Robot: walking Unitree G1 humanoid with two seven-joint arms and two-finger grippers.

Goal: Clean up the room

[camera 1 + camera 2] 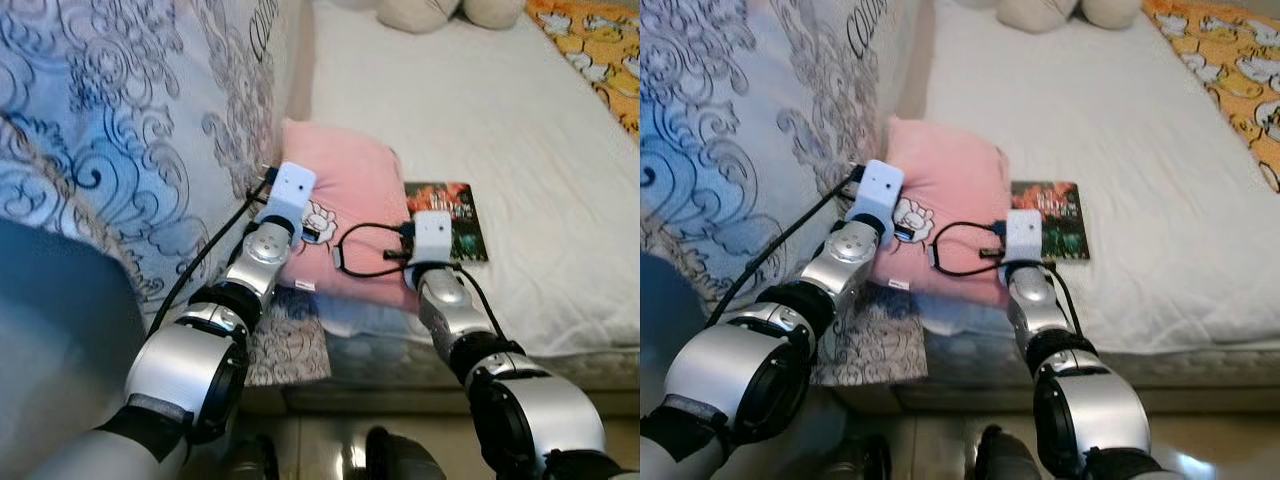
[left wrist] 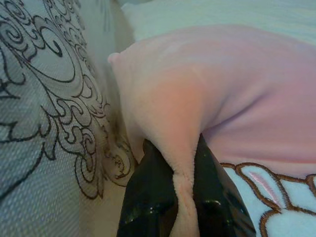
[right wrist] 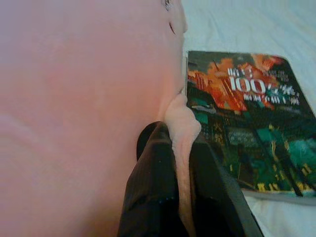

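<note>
book (image 3: pixel 252 123) cover: large "100" readable; other characters beside it too blurred to read.

Two silver arms with black joint rings. White boxy wrist camera housings. Black cables looped at each wrist. Left gripper (image 2: pixel 185 197) and right gripper (image 3: pixel 182 197): glossy black jaws.

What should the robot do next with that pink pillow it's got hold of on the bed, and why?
Probably lift it straight up, both arms together. The left gripper and the right gripper are each shut on a pinched edge of the pink pillow, so the hold looks ready. The pillow lies on the white bed against the patterned quilt, its edge beside the book; lifting should clear both.
</note>
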